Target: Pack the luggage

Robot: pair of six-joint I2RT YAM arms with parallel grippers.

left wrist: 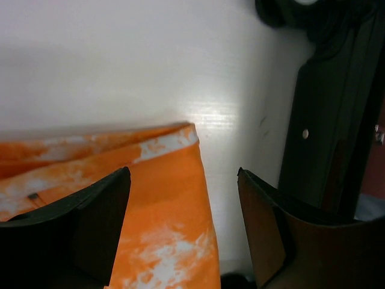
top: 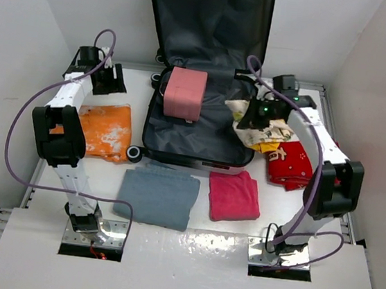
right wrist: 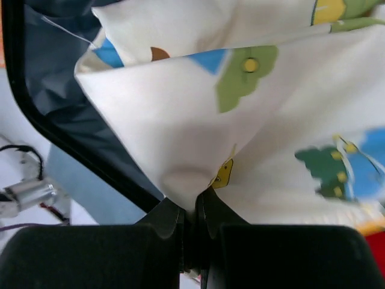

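The luggage (top: 187, 133) lies open at the back of the table, its lid leaning on the wall and dark grey lining showing. A boxy pink case (top: 184, 93) rests inside it. At the luggage's right rim my right gripper (top: 251, 115) is shut on a white cartoon-print cloth (top: 266, 130), which hangs bunched from it. In the right wrist view the gripper (right wrist: 191, 208) pinches a fold of that cloth (right wrist: 198, 120) over the luggage rim (right wrist: 72, 141). My left gripper (top: 111, 81) stands open and holds nothing. It (left wrist: 183, 180) hovers above the far right corner of an orange cloth (left wrist: 171, 205).
The orange cloth (top: 104, 129) lies left of the luggage. A grey-blue folded cloth (top: 158, 195) and a magenta one (top: 234, 195) lie in front of it. A red printed cloth (top: 290, 162) lies on the right. A luggage wheel (top: 135, 154) juts out at the front left corner.
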